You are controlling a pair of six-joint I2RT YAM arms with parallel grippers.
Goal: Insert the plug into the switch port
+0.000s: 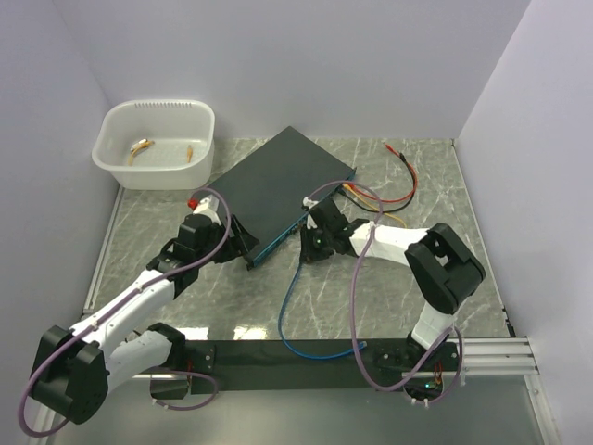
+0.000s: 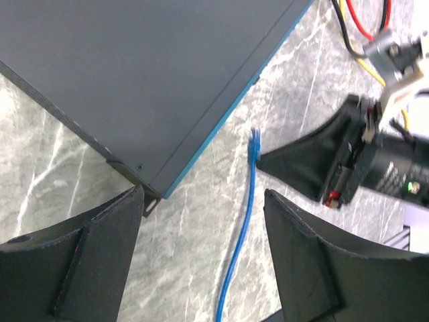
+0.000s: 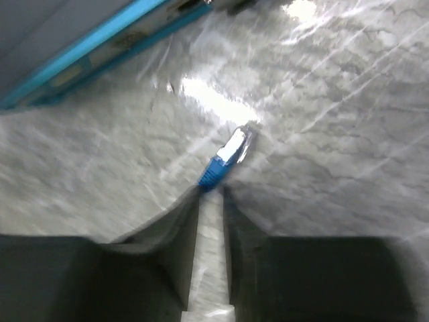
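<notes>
Left gripper (image 2: 201, 201): fingers wide apart, holding nothing, above the marble table (image 1: 241, 297). Between them runs a blue cable (image 2: 241, 228) ending in the plug (image 3: 224, 159), which lies flat on the table. Right gripper (image 3: 212, 191): fingers almost together, tips just behind the plug. Beyond, apart from the plug, is the teal face (image 3: 87, 50) of the black box (image 1: 278, 190), its sockets blurred. White tub (image 1: 148, 176) at far left.

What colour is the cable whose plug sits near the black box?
Blue; the cable shows best in the left wrist view.
</notes>
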